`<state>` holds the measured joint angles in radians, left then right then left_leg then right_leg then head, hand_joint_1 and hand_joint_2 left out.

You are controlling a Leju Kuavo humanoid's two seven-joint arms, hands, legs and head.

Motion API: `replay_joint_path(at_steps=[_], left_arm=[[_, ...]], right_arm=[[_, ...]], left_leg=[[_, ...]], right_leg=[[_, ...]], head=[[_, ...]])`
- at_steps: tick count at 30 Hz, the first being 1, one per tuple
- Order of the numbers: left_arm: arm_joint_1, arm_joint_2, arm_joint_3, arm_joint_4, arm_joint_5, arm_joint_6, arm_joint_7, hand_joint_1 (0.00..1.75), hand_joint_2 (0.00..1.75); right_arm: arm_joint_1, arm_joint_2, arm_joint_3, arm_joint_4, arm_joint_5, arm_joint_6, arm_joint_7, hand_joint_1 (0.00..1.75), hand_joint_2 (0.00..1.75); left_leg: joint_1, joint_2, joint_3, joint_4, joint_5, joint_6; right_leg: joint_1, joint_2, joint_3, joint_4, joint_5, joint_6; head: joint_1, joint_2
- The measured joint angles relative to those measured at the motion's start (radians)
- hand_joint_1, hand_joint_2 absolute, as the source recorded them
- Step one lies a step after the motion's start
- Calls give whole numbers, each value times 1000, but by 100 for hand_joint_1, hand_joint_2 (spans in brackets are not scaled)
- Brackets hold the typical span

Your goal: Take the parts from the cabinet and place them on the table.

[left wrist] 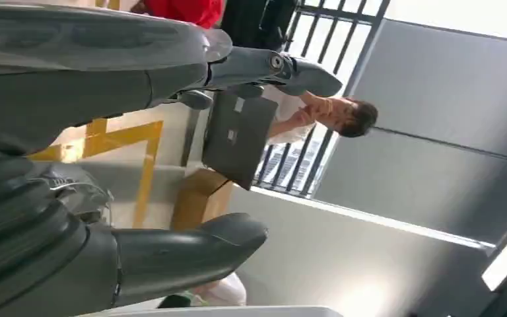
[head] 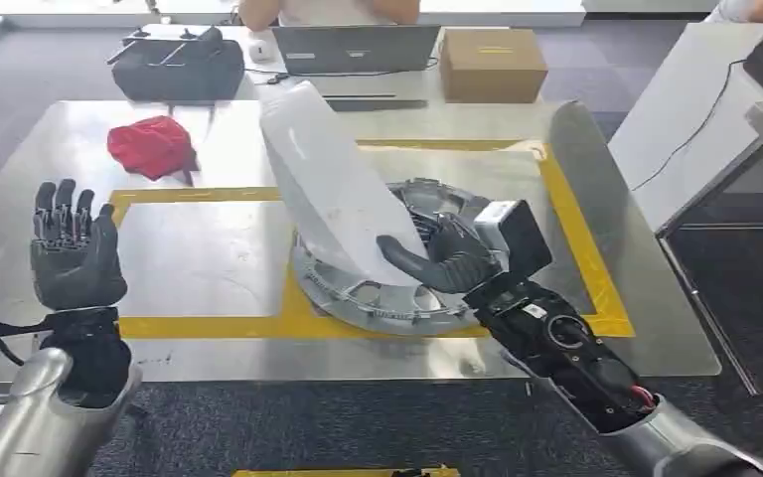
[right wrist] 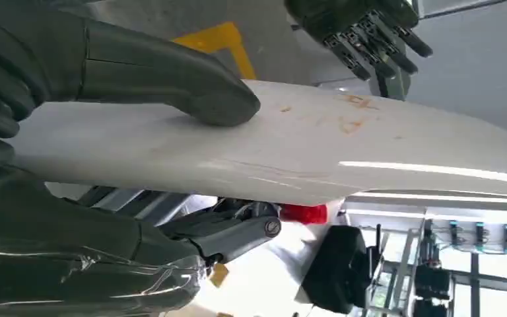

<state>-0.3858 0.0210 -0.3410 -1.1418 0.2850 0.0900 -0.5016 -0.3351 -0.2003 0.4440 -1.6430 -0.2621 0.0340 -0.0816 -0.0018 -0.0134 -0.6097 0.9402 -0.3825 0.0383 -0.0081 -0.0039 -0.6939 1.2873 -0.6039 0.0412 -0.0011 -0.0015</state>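
Right now our right robot hand (head: 447, 260) clamps the white panel (head: 333, 184), thumb on its face and fingers behind, holding it tilted over the round metal part (head: 378, 293) at the tabletop's (head: 209, 253) centre, inside the yellow tape (head: 576, 229). Our left robot hand (head: 72, 248) hangs at nine o'clock, fingers apart and upright, holding nothing. We judge the risk is a slip: the panel is smooth and gripped low, so it could pivot, drop onto the metal part, or topple toward the red cloth (head: 152, 146) at eleven o'clock.
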Motion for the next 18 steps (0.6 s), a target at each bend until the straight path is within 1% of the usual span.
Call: replay_joint_path(at_steps=[1, 2, 3, 4, 5, 6, 7, 8, 9, 10, 11, 12, 13, 14, 15, 16, 17, 18], left_arm=[[0, 0, 0, 0, 0, -1, 0, 0, 175], [0, -1, 0, 0, 0, -1, 0, 0, 175], [-1, -1, 0, 0, 0, -2, 0, 0, 175], [-1, -2, 0, 0, 0, -2, 0, 0, 175], [-2, -3, 0, 0, 0, -3, -1, 0, 175], [-3, -3, 0, 0, 1, -3, -1, 0, 175], [-3, -3, 0, 1, 1, -4, -1, 0, 175], [-1, -3, 0, 1, 1, -5, -1, 0, 175], [-2, -2, 0, 1, 1, -6, -1, 0, 175], [-3, -1, 0, 2, 1, -6, -1, 0, 175], [-8, -1, 0, 2, 1, -7, -1, 0, 175], [-13, -1, 0, 3, 1, -8, -1, 0, 175], [-13, -2, 0, 5, 1, -8, -1, 0, 175], [-12, -3, 0, 6, 1, -9, -1, 0, 175], [-11, -3, 0, 9, 1, -9, -1, 0, 175], [-12, -3, 0, 11, 0, -10, -1, 0, 175], [-13, -3, 0, 13, 0, -11, -1, 0, 175], [-15, -3, 0, 14, 0, -12, -1, 0, 175]], right_arm=[[0, 0, 0, 0, 0, 1, 0, 175, 175], [0, -1, 0, 0, 0, 3, 0, 175, 175], [0, -1, 0, 0, 0, 5, 0, 175, 175], [0, -1, 0, 0, 3, 6, 0, 175, 175], [-1, -2, 0, 0, 3, 7, 0, 175, 175], [-3, -2, 1, 0, 4, 9, 0, 175, 175], [-2, -2, 2, 0, 4, 11, 0, 175, 175], [-3, -2, 3, 0, 5, 14, 0, 175, 175], [-4, -2, 3, 0, 5, 16, 0, 175, 175], [-6, -2, 3, 0, 5, 16, 1, 175, 175], [-8, -1, 3, -1, 5, 18, 1, 175, 175], [-10, -1, 5, -3, 6, 19, 1, 175, 175], [-10, -1, 5, -4, 8, 21, 3, 175, 175], [-10, -1, 6, -4, 11, 26, 5, 175, 175], [-10, -1, 8, -4, 11, 30, 7, 175, 175], [-10, -1, 11, -4, 11, 34, 8, 175, 175], [-11, -1, 14, -4, 12, 38, 8, 175, 175], [-14, 0, 17, -4, 16, 40, 8, 175, 175]], left_leg=[[0, -8, 2, 1, -2, -1], [1, -15, 5, 3, -4, -3], [1, -22, 9, 6, -8, -7], [1, -27, 9, 10, -12, -10], [-4, -31, 7, 14, -14, -13], [-3, -38, 0, 18, -14, -16], [-1, -40, -3, 16, -9, -24], [1, -43, -3, 13, -7, -27], [-4, -47, -3, 15, -8, -31], [-2, -35, -5, 23, -20, -34], [-3, -14, -24, 63, -46, -43], [1, -4, -64, 141, -85, -50], [5, 0, -110, 232, -120, -55], [8, 3, -152, 310, -145, -60], [12, 5, -175, 347, -149, -63], [15, 6, -172, 334, -129, -65], [18, 8, -144, 274, -91, -66], [19, 11, -97, 179, -45, -65]], right_leg=[[-2, 0, 7, -30, 35, 1], [-3, 1, 33, -98, 83, -1], [-4, 5, 73, -195, 140, -3], [-4, 23, 107, -280, 185, -8], [-3, 40, 122, -305, 173, -12], [-3, 35, 137, -333, 165, -14], [-1, 32, 136, -327, 166, -18], [1, 29, 137, -327, 166, -21], [-6, 27, 141, -335, 171, -28], [-11, 18, 148, -342, 175, -33], [-12, 16, 149, -345, 176, -37], [-12, 10, 149, -345, 176, -39], [-12, 5, 149, -345, 175, -41], [-12, -1, 148, -345, 174, -42], [-12, -5, 148, -345, 173, -42], [-13, -10, 149, -345, 172, -41], [-15, -13, 150, -345, 171, -39], [-17, -17, 153, -344, 169, -36]], head=[[2, 0], [7, 0], [12, 0], [17, 0], [17, 0], [17, 0], [15, 0], [14, 0], [13, 0], [15, 0], [2, 0], [-8, 0], [-11, 0], [-12, 0], [-16, 0], [-21, 0], [-26, 0], [-30, 0]])
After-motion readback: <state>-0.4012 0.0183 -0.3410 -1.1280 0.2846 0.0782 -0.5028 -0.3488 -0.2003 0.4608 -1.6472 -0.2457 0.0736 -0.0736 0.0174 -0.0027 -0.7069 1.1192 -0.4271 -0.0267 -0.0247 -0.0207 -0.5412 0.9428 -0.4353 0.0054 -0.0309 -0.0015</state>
